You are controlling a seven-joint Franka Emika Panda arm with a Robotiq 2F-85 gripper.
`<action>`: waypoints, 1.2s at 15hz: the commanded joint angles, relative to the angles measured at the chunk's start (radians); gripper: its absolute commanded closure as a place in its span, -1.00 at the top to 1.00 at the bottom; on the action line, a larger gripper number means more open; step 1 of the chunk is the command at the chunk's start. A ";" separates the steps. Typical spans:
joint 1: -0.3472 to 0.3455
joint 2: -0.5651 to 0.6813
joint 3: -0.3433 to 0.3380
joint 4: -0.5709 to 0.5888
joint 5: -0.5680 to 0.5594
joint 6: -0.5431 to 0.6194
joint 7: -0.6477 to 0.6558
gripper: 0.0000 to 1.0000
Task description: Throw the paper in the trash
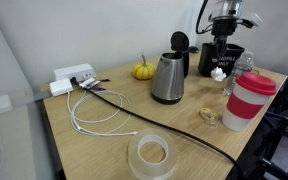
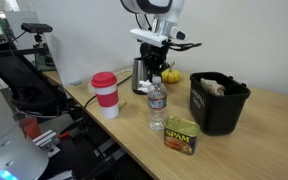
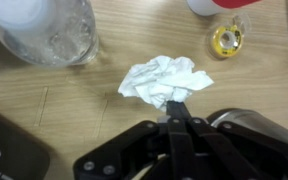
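Observation:
The paper (image 3: 164, 80) is a small white crumpled wad, pinched at its near edge between the fingertips of my gripper (image 3: 174, 102), which is shut on it. In an exterior view the gripper (image 1: 220, 60) hangs over the far end of the table with the paper (image 1: 219, 72) under it, in front of the black trash bin (image 1: 206, 60). In an exterior view the gripper (image 2: 156, 66) is to the left of the bin (image 2: 219, 105), beyond the water bottle. A corner of the bin shows in the wrist view (image 3: 4, 150).
A clear water bottle (image 3: 49, 30) (image 2: 157, 105), a red-and-white cup (image 1: 249, 100) (image 2: 105, 93), a steel kettle (image 1: 169, 78), a small pumpkin (image 1: 142, 71), a tape roll (image 1: 152, 155), cables (image 1: 99, 100) and a tin stand on the wooden table (image 1: 94, 140); a tan scrap is inside the black bin.

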 commanded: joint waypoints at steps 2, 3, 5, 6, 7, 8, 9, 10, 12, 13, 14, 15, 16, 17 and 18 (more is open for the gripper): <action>-0.006 -0.174 -0.032 -0.036 0.098 0.050 -0.012 -1.00; -0.004 -0.213 -0.045 -0.036 0.118 0.067 -0.003 -1.00; -0.005 -0.281 -0.075 -0.034 0.129 0.108 0.036 -1.00; -0.009 -0.303 -0.092 -0.030 0.125 0.133 0.056 -1.00; -0.013 -0.321 -0.110 -0.024 0.121 0.161 0.083 -1.00; -0.020 -0.332 -0.129 -0.018 0.119 0.181 0.114 -1.00; -0.028 -0.338 -0.146 -0.014 0.115 0.205 0.147 -1.00; -0.035 -0.343 -0.160 -0.016 0.115 0.232 0.183 -1.00; -0.055 -0.338 -0.177 -0.025 0.099 0.284 0.270 -1.00; -0.067 -0.332 -0.186 -0.033 0.092 0.310 0.311 -1.00; -0.077 -0.325 -0.193 -0.040 0.092 0.331 0.355 -1.00; -0.088 -0.317 -0.196 -0.051 0.088 0.355 0.400 -1.00; -0.100 -0.309 -0.196 -0.062 0.075 0.380 0.454 -1.00; -0.115 -0.300 -0.196 -0.074 0.055 0.407 0.508 -1.00; -0.130 -0.293 -0.197 -0.085 0.035 0.433 0.562 -1.00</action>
